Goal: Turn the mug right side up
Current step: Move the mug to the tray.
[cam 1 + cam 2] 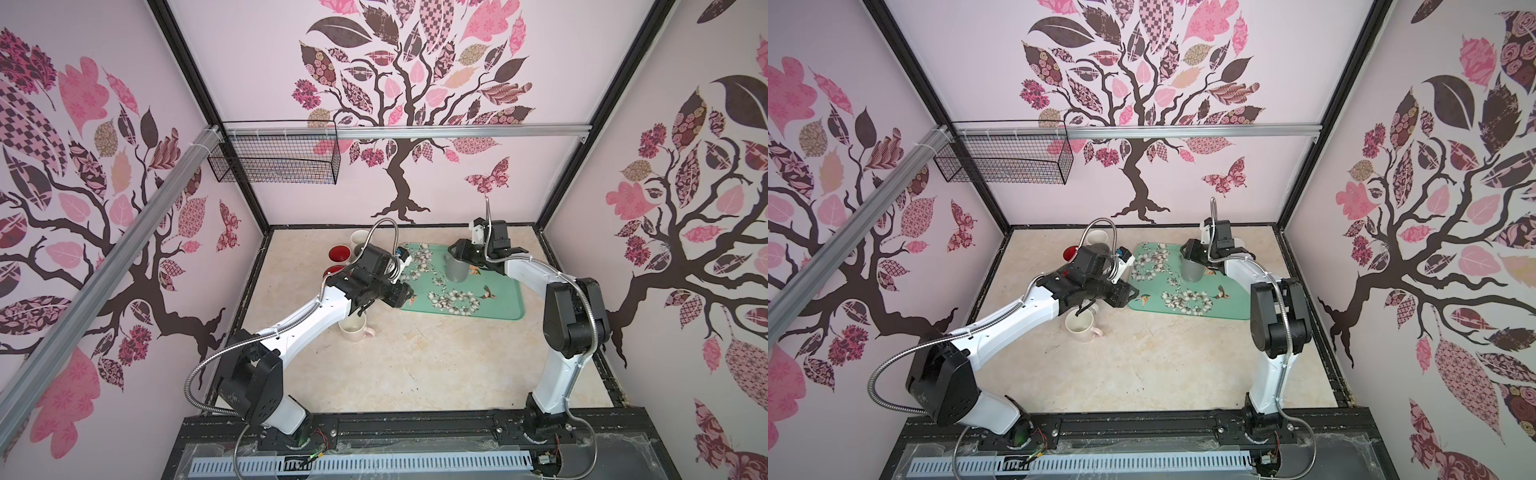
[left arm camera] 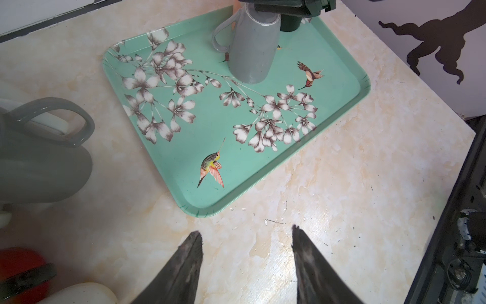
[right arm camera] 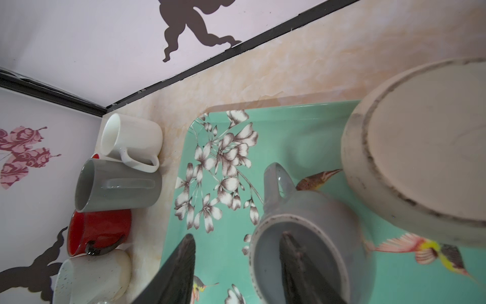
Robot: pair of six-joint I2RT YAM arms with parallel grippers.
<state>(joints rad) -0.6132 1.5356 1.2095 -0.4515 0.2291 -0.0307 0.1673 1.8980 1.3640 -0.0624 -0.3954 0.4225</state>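
Well toward the far side of the tabletop (image 1: 415, 365), a grey mug (image 1: 456, 268) stands upside down on the green floral tray (image 1: 498, 303). The right gripper (image 3: 236, 234) is poised over it with jaws apart, one finger across its base, the other outside its wall and not touching. Beside the tray's near left corner, the left gripper (image 2: 246, 229) hovers with jaws open and empty, a pink mug (image 1: 353, 328) upright below its arm.

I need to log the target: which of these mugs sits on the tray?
The grey mug on the green floral tray, at the right tool; a white mug is on the tray too, and the other mugs are on the bare tabletop.
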